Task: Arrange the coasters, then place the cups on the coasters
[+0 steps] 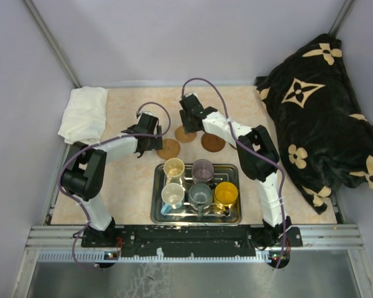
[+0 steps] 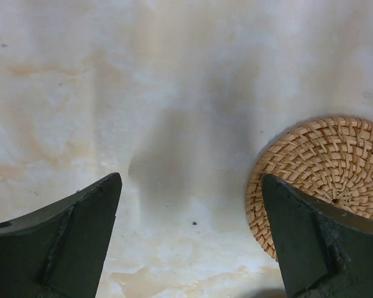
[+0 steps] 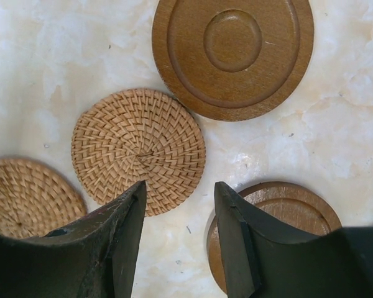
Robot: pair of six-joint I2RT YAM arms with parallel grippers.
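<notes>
Here four coasters lie flat under the right tool.

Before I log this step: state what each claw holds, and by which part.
Nothing is held. The left claw gapes over bare table beside a woven coaster; the right claw is open too, with a woven coaster's edge and table showing in its gap.

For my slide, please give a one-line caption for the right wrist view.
Open, empty right tool above two woven coasters and two wooden coasters on the table.
</notes>
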